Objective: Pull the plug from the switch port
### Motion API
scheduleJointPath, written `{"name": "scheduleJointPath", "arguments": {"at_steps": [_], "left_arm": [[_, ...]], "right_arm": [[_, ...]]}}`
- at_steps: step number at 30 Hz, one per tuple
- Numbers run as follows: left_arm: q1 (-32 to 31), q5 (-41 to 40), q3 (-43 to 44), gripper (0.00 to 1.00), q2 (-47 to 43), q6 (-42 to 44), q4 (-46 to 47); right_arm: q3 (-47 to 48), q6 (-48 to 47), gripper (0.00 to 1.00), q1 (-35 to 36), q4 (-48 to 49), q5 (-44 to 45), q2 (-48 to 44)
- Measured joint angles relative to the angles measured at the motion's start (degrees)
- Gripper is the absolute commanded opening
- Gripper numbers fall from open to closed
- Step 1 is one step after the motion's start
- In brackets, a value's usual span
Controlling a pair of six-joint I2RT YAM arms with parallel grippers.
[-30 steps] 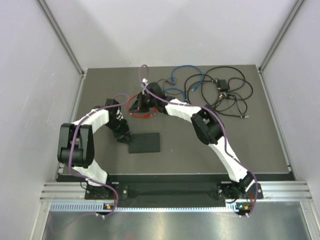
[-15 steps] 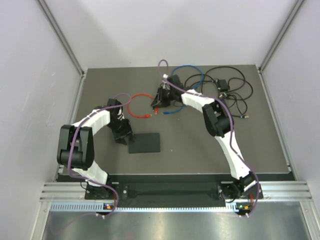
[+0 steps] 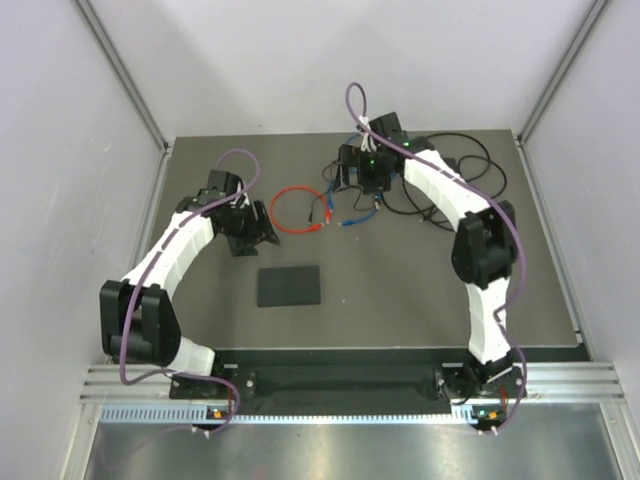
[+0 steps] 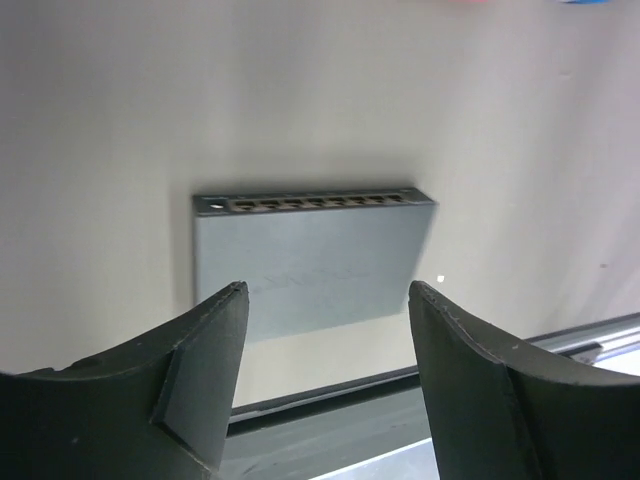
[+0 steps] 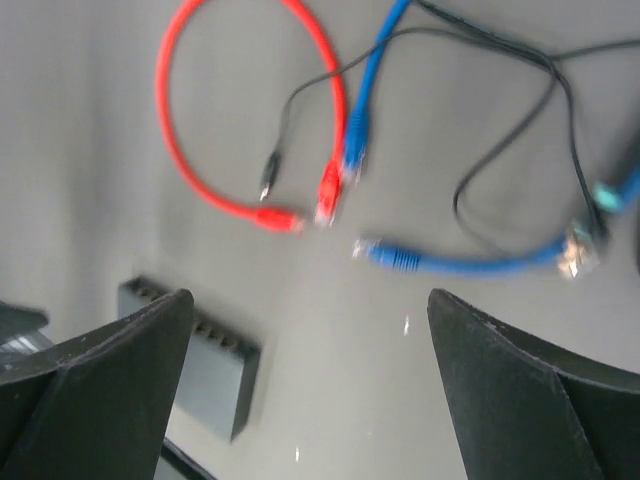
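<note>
Black and flat, the box (image 3: 289, 286) lies on the grey table (image 3: 420, 300), near the middle of the top view. In the left wrist view a row of little ports (image 4: 312, 203) runs along its far edge, and every one looks empty. The left claw (image 4: 328, 292) is up and to the left of the box in the top view. It does not touch the box. Its two fingers are wide apart and hold nothing. The right claw (image 5: 310, 296) is in the upper middle of the top view, well apart from the box. It is wide open too, with nothing in it. Below it lies a red cable (image 5: 272, 217) in a loop, both ends loose on the table. A blue cable (image 5: 395, 258) and a thin black cable (image 5: 268, 182) lie just beside it.
</note>
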Motion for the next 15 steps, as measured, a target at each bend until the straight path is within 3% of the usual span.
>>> {"name": "scheduleJointPath", "arguments": {"at_steps": [4,5,9,15], "left_arm": [[-2.36,0.46,-0.2,0.72,-2.62,-2.84,2.43],[-2.99,1.03,-0.83,0.77,-3.39,-3.61,4.26],[-5.9,3.1,-6.58,0.79,-6.6,-7.54,12.24],[-9.97,7.3,-18.64,0.8,-10.21,-13.53,27.47]], "right_arm": [[-11.15,-1.99,1.0,1.88,-1.14,5.03,-14.27],[-14.45,-2.23,1.0,2.45,-1.05,6.8,-17.57],[-31.47,-2.67,1.0,4.15,3.5,12.83,-28.89],[-53.46,-2.08,1.0,4.17,10.25,15.34,-33.86]]}}
